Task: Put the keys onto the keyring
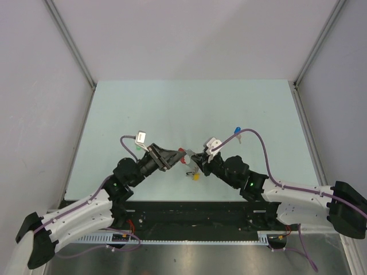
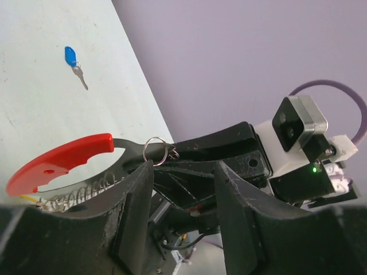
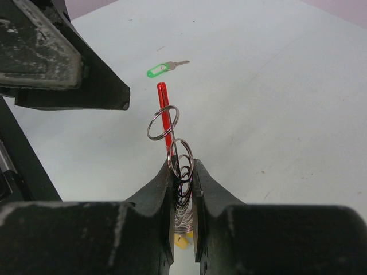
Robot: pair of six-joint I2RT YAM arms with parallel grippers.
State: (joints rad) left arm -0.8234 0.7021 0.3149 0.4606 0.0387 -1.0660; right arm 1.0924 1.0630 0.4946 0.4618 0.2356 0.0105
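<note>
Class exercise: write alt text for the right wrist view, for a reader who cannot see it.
The right gripper pinches the keyring between its black fingers, with the red piece and silver split rings rising above them. Beyond it, a green-capped key lies loose on the pale table.

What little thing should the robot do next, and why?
Probably close the left fingers on the keyring. The right fingers pinch the keyring and hold it up, and the left fingers are open and empty beside it. Both the green key and the blue key lie loose on the table, not on any ring yet.
</note>
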